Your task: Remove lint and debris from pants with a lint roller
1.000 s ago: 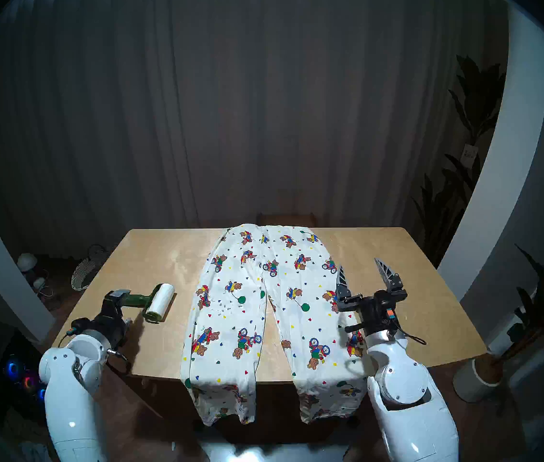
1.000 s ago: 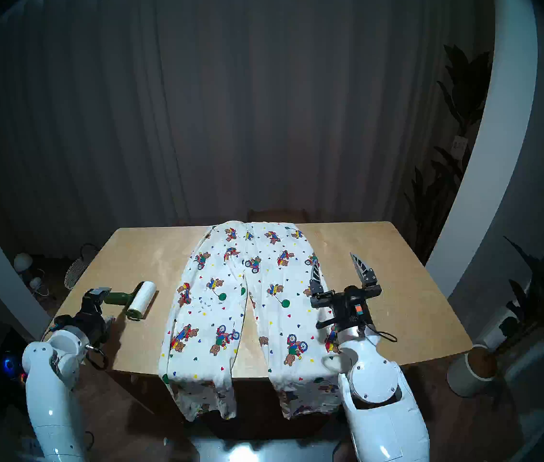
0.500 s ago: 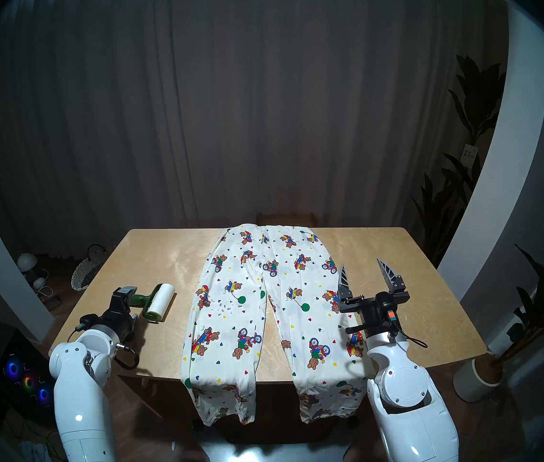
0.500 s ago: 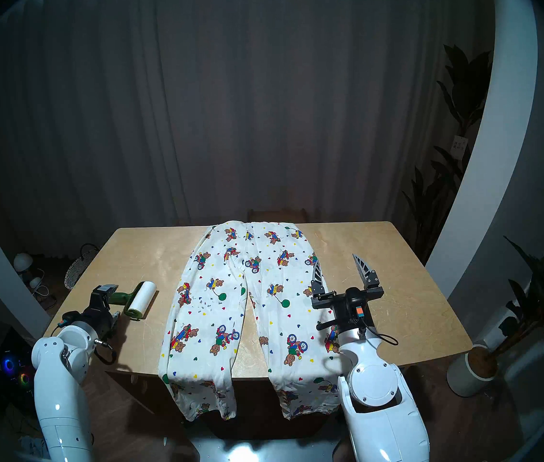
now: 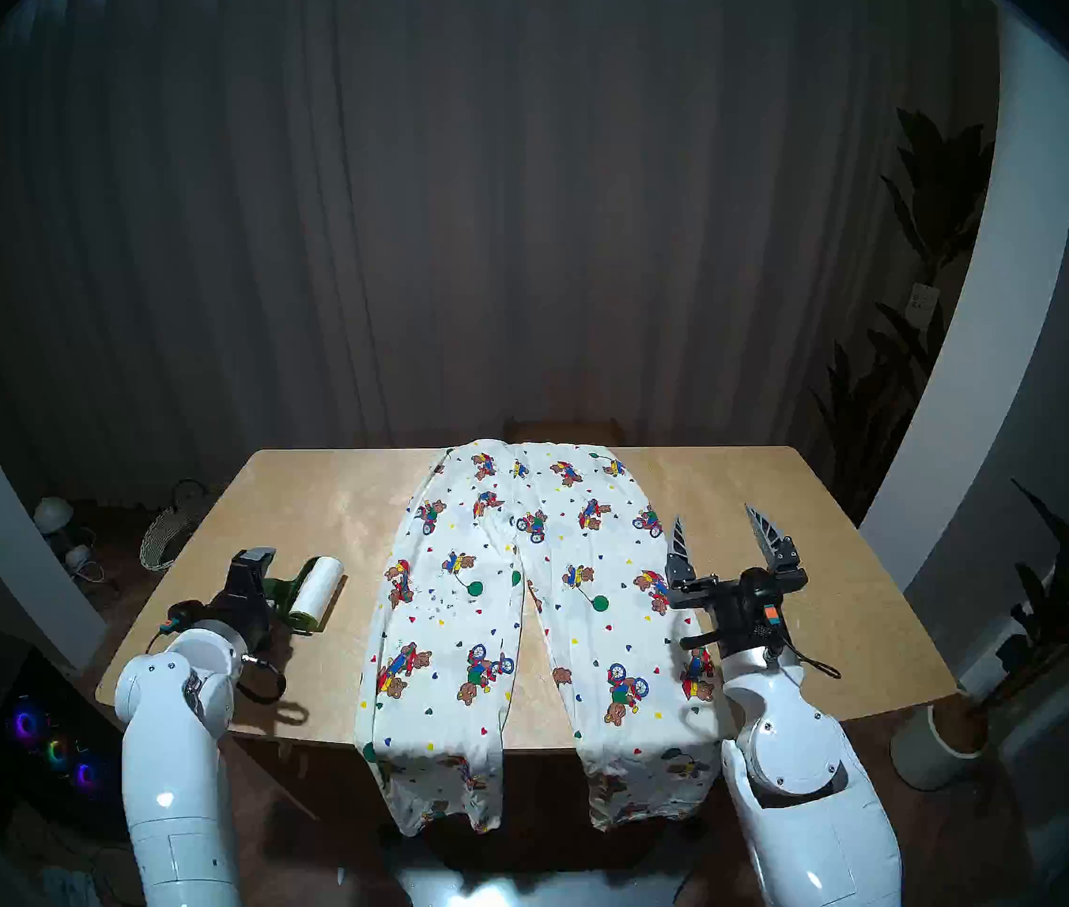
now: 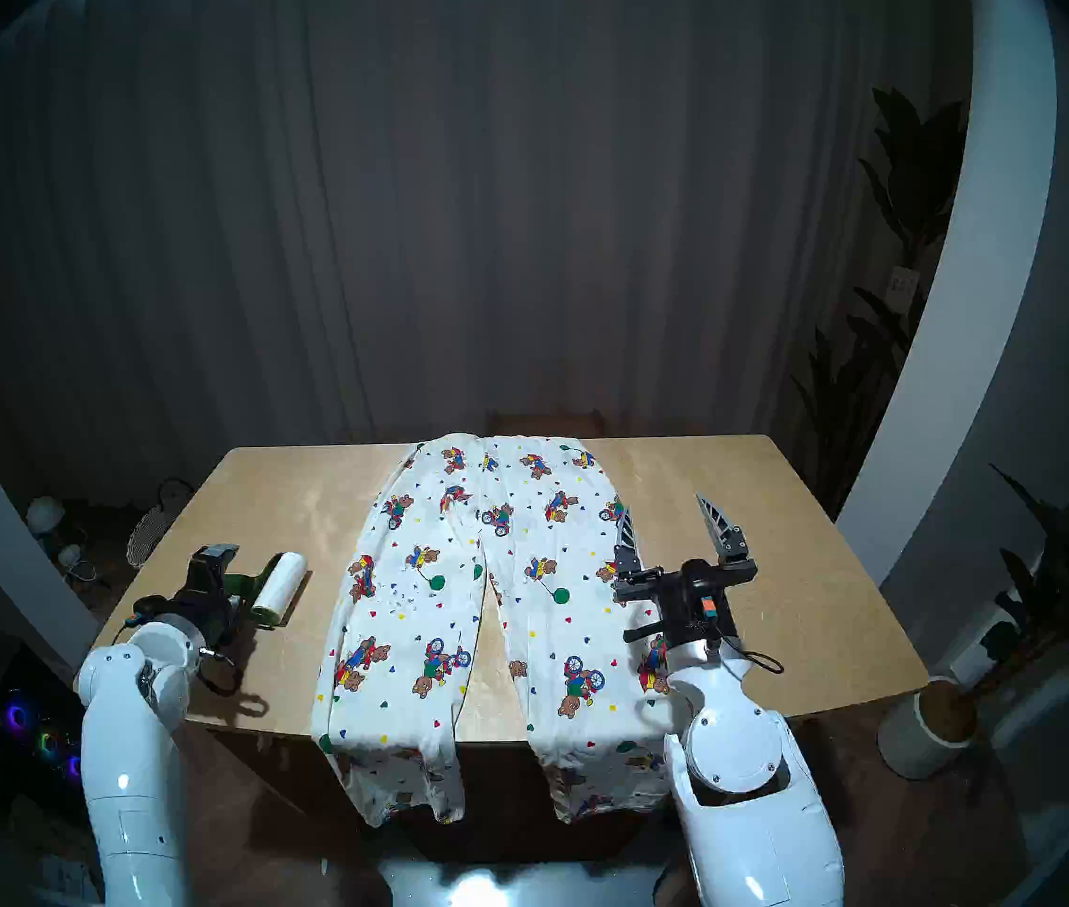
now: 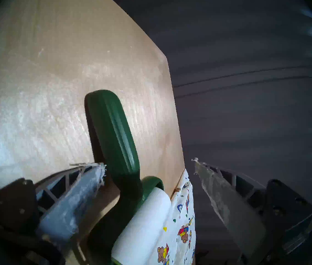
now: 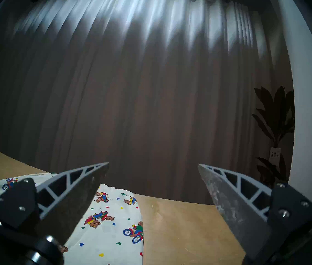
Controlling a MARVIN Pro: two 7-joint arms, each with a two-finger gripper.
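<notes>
The cream pants (image 5: 551,493) with bears and hearts lie flat along the middle of the table (image 5: 322,493), their leg ends hanging over the front edge. Lint and debris (image 5: 443,601) form a small cluster of grey flecks on the left leg. The lint roller (image 5: 317,585) lies on the table left of the pants, white roll toward them. My left gripper (image 5: 267,575) is open around its dark green handle (image 7: 113,132), which stands nearer one finger (image 7: 86,182). My right gripper (image 5: 715,519) hovers open and empty over the pants' right edge.
A woven basket (image 5: 165,539) and lamps sit on the floor at the left, beside a computer with glowing fans (image 5: 54,748). A potted plant (image 5: 938,742) stands off the table's right front corner. Dark curtains hang behind.
My left arm has moved forward and to the right, bringing its open fingers around the roller's handle. The right gripper shifted slightly to the right. Roller and pants stayed put.
</notes>
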